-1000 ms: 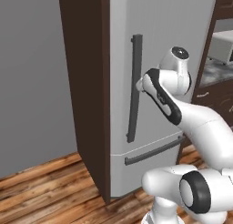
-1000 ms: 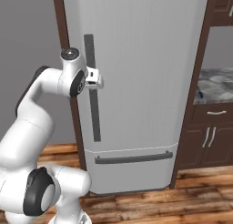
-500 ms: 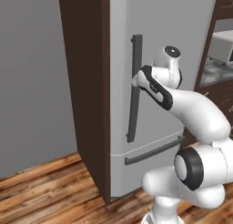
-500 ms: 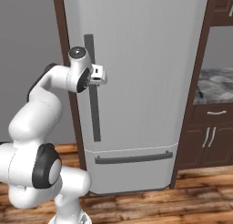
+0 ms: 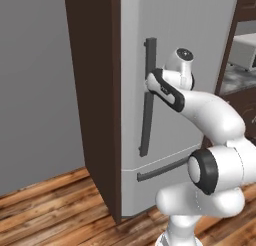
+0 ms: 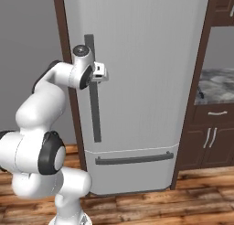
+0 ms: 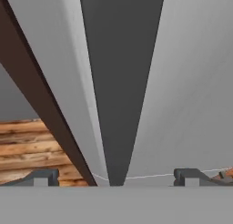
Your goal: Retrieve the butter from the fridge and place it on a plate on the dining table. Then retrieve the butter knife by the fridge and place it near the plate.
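Hand view, one fridge (image 7: 191,82) shut, contents hidden, one dark vertical handle (image 7: 120,82) between two fingertips (image 7: 43,176), pincer (image 7: 116,177) spread wide around it, gripping nothing, one lower drawer (image 6: 137,174).

Left base view sits behind the arm on its left, looking forward and slightly down at the fridge (image 5: 175,50) from an angle, so the dark brown side panel (image 5: 92,90) and grey wall (image 5: 35,80) show left of the door. Right base view sits behind on the right, facing the fridge door (image 6: 146,73) almost square-on, with dark cabinets (image 6: 210,141) at right. Both share the door, its vertical bar handle (image 5: 148,110) (image 6: 93,109), the lower drawer handle and the wood floor. Hand view is very close to the door, looking down along the handle (image 7: 119,82) toward the floor (image 7: 25,145).
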Controlling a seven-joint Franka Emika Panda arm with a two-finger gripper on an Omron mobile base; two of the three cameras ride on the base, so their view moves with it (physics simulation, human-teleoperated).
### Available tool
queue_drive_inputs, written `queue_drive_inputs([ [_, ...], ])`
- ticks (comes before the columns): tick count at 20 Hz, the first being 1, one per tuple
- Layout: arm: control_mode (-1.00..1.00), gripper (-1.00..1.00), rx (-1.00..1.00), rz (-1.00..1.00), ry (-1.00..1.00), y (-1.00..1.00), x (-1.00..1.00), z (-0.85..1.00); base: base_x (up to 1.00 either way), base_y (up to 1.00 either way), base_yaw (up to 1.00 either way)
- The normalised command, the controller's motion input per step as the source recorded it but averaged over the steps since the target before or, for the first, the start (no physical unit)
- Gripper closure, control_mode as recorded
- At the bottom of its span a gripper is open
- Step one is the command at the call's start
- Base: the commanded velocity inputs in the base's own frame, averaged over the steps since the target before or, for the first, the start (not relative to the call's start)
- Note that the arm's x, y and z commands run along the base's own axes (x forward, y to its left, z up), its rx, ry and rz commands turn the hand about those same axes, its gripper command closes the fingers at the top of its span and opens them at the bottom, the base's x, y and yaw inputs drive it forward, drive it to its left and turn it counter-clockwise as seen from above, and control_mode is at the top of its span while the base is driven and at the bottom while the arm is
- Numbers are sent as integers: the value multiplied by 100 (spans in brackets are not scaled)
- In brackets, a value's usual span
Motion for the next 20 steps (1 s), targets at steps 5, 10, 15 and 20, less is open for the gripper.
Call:
queue_drive_inputs([
  [5, -100, -100, 0, 1, -2, 5, 40, -4, 0, 0, 0],
  [10, -100, -100, 0, 2, -3, 7, 33, -4, 0, 0, 0],
  [15, -100, -100, 0, 3, -4, 0, 31, -8, 0, 0, 0],
  [20, -100, -100, 0, 3, -6, 1, 29, -10, 0, 0, 0],
])
